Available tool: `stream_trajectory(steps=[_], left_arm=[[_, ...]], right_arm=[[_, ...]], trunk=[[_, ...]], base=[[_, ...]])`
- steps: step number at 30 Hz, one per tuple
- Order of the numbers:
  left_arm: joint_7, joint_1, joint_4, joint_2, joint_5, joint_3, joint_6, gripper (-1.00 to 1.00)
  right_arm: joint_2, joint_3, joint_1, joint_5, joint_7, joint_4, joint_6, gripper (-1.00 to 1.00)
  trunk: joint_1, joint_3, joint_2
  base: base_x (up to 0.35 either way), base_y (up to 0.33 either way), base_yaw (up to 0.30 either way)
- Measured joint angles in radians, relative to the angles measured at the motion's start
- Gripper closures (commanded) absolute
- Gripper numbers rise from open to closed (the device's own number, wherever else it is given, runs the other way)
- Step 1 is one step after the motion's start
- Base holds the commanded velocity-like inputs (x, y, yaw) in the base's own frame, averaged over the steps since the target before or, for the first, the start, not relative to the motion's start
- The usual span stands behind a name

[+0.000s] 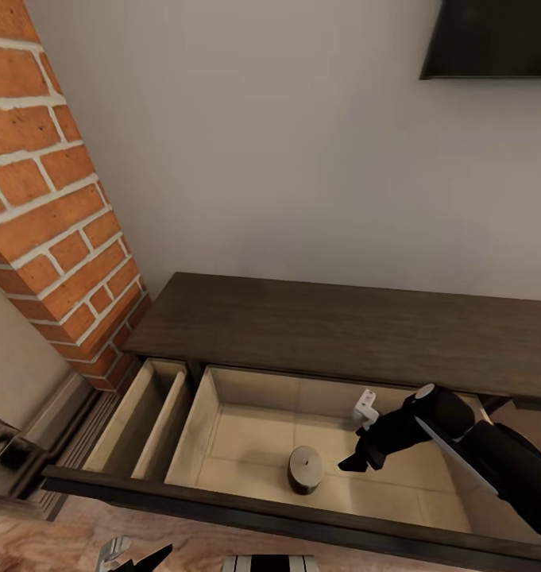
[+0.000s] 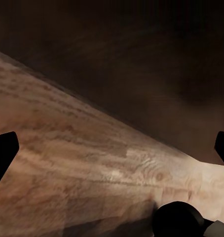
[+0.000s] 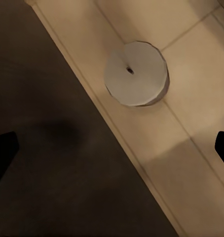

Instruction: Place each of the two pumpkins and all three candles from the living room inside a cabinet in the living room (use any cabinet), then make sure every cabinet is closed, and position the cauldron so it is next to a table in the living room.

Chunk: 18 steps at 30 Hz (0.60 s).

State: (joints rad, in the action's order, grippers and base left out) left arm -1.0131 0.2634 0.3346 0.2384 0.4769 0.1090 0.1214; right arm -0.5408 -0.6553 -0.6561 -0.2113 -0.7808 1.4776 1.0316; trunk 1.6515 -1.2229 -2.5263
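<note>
**Candle stowed in the open cabinet drawer**

We are looking down into the cabinet, its dark wood-grain top matte, its wide drawer pulled out and lined in smooth pale beige. One short, grey cylindrical candle with a dark wick is standing on the drawer floor near the front edge. The right gripper is hovering at the candle's 3 o'clock, fingers spread and empty. In the left wrist view the left gripper is likewise spread, over grained flooring. We judge the stowing step underway; next calls for withdrawing and fetching remaining items.

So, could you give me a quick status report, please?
Right gripper open, empty, over the open drawer. One candle stands on the drawer floor. Left gripper open above wood floor. Nothing blocking.
</note>
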Motion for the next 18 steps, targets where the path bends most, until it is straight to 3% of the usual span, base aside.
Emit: stream_trajectory(steps=[6, 18], left_arm=[[-0.001, 0.0, 0.0, 0.001, 0.001, 0.0, 0.0, -1.0], [-0.001, 0.0, 0.0, 0.001, 0.002, 0.0, 0.0, -1.0]], right_arm=[[-0.013, 0.0, 0.001, -0.022, 0.001, 0.006, 0.0, -1.0], [-0.039, -0.001, 0.001, -0.054, 0.002, 0.014, 0.001, -1.0]], trunk=[[0.0, 0.0, 0.0], [-0.004, 0.035, 0.002]], base=[[0.0, 0.0, 0.0], [0.0, 0.0, 0.0]])
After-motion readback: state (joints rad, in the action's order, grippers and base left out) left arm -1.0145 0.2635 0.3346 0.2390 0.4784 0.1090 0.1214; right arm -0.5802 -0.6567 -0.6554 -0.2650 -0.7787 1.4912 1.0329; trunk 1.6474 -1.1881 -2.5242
